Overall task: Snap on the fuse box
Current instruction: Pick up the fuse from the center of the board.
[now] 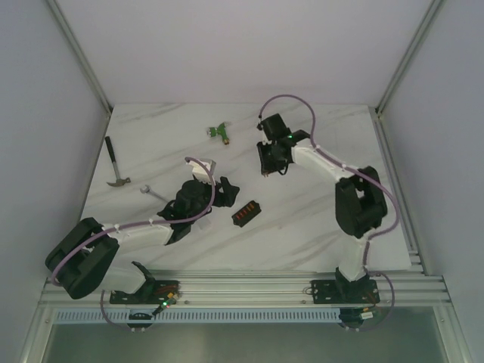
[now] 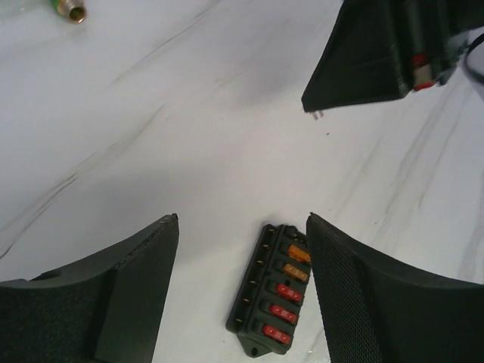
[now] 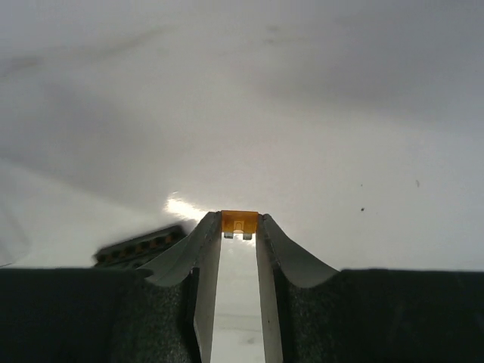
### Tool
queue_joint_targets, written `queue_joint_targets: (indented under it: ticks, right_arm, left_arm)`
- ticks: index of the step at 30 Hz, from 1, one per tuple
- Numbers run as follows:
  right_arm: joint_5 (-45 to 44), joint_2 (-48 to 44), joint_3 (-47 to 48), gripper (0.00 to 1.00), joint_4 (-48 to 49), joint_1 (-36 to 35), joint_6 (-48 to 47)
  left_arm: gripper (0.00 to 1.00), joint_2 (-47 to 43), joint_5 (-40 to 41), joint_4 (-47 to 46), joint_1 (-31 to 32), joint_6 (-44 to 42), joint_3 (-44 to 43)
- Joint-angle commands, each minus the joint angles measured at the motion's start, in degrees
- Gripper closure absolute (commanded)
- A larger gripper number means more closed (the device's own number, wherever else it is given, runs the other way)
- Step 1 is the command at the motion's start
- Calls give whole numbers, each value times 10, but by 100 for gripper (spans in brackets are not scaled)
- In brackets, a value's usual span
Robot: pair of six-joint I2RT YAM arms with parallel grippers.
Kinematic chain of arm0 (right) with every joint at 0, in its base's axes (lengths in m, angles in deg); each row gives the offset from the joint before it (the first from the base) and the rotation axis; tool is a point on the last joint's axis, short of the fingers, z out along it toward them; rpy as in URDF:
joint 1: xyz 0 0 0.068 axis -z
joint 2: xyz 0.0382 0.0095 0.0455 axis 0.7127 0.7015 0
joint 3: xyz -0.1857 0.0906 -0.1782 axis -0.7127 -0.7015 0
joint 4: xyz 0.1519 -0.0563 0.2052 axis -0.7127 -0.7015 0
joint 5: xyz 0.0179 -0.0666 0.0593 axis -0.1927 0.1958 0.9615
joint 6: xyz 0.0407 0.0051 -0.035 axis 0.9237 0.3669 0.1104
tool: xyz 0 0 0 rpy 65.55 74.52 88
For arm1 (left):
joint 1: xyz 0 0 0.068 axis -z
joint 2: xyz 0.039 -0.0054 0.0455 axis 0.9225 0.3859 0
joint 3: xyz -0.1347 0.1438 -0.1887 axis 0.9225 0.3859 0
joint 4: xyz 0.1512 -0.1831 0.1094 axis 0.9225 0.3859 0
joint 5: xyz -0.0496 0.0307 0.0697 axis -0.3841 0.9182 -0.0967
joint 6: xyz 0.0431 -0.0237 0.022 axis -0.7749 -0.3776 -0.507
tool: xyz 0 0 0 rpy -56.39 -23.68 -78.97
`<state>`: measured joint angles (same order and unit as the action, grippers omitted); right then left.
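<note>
- The fuse box lies flat on the table, fuses facing up, a bit slanted, right in front of the left arm.
- The left gripper hangs wide open above it, off to one side. The box sits lower down and not between the fingers, so closing like that wouldn't pin it.
- The right gripper is pinched narrow on a small orange fuse, held only at the very tips and well away from the box. With a grip that thin, a crooked push could tilt it or pop it loose.
- 5 fuses look seated already. The free slot can't be made out, so lining up the blades is the dicey part.
</note>
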<state>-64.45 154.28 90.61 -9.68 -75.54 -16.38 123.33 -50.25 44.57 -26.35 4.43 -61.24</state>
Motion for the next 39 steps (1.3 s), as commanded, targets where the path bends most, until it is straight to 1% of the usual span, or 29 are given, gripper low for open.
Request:
queue_joint_targets:
  ticks: [1, 6, 8, 15, 20, 29, 39]
  right_arm:
    - [56, -90, -44, 77, 66, 0, 59]
    - [77, -166, -101, 76, 121, -2, 105]
    - [87, -190, -116, 76, 133, -2, 116]
    - [101, -258, -172, 76, 177, -7, 160]
    - [108, -280, -197, 76, 195, -10, 178]
    - [115, -296, -220, 76, 211, -16, 196]
    - [115, -323, -260, 76, 251, -22, 232]
  left_arm:
    - [24, 2, -9, -68, 14, -19, -20]
    - [29, 12, -5, -127, 35, -41, -26]
    - [33, 18, -11, -146, 42, -48, -33]
    - [41, 72, -33, -177, 57, -56, -73]
    - [49, 102, -41, -189, 62, -49, -99]
    - [59, 121, -64, -220, 64, -30, -110]
    - [78, 141, -60, -249, 65, 6, -114]
